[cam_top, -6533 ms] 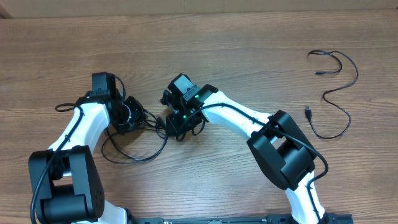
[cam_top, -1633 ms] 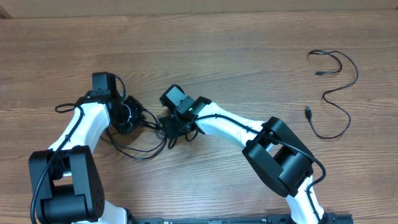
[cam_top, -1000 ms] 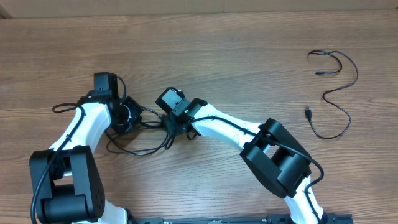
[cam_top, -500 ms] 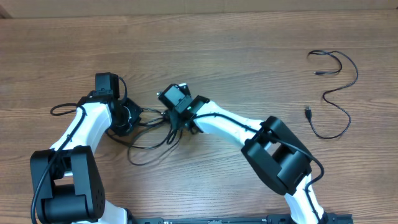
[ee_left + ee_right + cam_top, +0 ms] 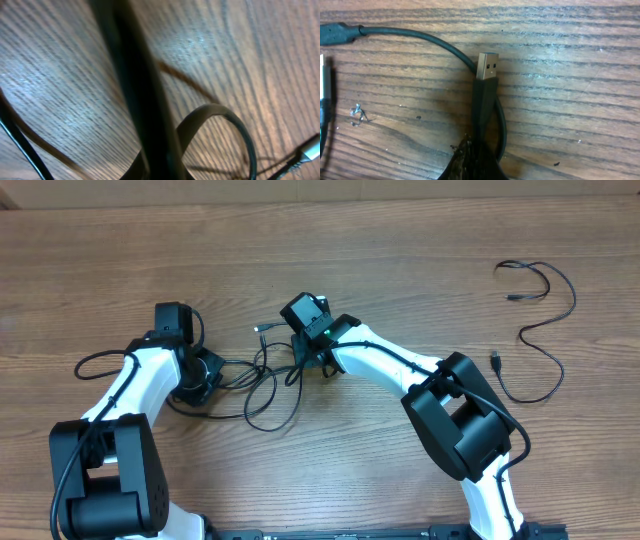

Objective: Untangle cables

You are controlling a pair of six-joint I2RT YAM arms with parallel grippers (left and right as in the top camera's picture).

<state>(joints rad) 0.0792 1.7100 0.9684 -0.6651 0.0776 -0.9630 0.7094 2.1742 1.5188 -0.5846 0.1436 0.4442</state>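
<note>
The cables (image 5: 262, 380) lie in two places on the wooden table (image 5: 400, 250). We find the tangled group left of centre, between the two arms, as several loose black loops that cross one another. A separate cable (image 5: 548, 330) lies well apart near the right edge, in an open wavy line with both plug ends free. The left gripper (image 5: 208, 370) sits at the left end of the tangle with its jaws pressed together. Cords run out of it toward the right, so we read it as pinching one cord of the group. In the left wrist view its fingertips show at the bottom edge, behind a cord. A thick, blurred black cord (image 5: 142, 95) runs down the middle of that view, a curved loop (image 5: 220, 125) lies on the wood behind it, and a silver plug tip (image 5: 311, 148) enters at the lower right corner. The right gripper (image 5: 312, 362) sits at the right end of the tangle, also closed. In the right wrist view the right gripper (image 5: 472, 162) pinches the black body of a USB plug (image 5: 487, 67), whose metal end points away from the fingers. A black cord (image 5: 430, 37) curves just behind this plug, touching it or nearly so. A short cord end with a small connector (image 5: 258, 330) points up and to the left, just beside the right gripper.
</note>
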